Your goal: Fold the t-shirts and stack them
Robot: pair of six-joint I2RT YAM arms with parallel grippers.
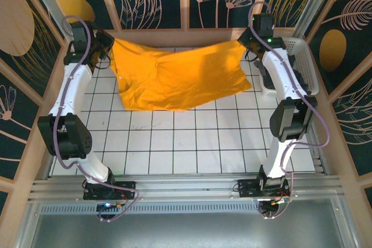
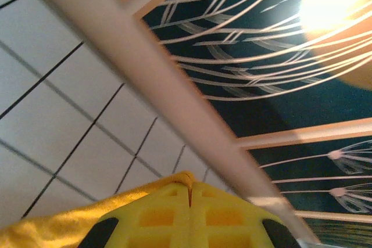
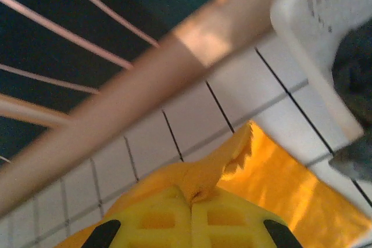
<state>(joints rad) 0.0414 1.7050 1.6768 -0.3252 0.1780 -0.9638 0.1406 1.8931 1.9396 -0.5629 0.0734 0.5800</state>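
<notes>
the left gripper [image 1: 107, 47] and right gripper [image 1: 246, 41] each pinch closed on a corner of the orange t-shirt [image 1: 174, 76], which hangs spread between them over the tiled table [image 1: 174, 143].

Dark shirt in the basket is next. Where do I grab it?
Likely the bunch of dark shirt spilling past the basket rim, approached from the open tile side; the rest sits behind its wall. Right hand holds the orange shirt now.

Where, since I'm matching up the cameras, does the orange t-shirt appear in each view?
Top external: orange t-shirt spread across the far centre.
Left wrist: bottom left, edge pinched in the left gripper.
Right wrist: bottom centre to right, pinched in the right gripper.
Shared landmark: the white tiled table.
</notes>
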